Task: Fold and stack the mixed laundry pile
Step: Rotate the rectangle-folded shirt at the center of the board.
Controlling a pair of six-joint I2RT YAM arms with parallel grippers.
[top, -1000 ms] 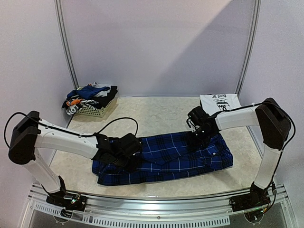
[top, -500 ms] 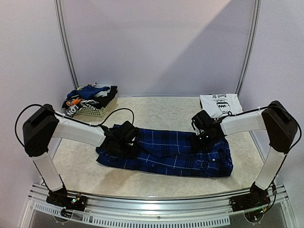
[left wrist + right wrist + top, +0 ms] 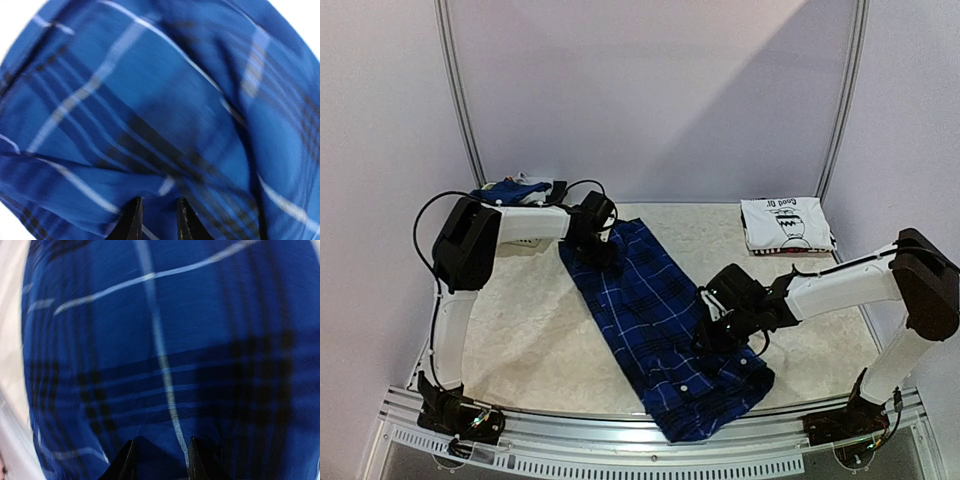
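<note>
Well, both hold the shirt (image 3: 655,310): the left gripper (image 3: 603,243) is pinched on its far end, the right gripper (image 3: 712,328) on cloth nearer the front, probably to pull it flat for folding. It lies slantwise across the table (image 3: 530,320). The pile (image 3: 515,190) sits far left and a folded tee (image 3: 785,222) far right. The tabletop is speckled cream and the walls (image 3: 650,100) plain lilac.

My left gripper (image 3: 603,245) is now at the back left beside the laundry pile (image 3: 515,190) instead of near the front, and my right gripper (image 3: 712,325) is now closer to the front edge. The plaid shirt (image 3: 650,310), pinched in both, no longer lies crosswise but runs diagonally from back left to front right.
</note>
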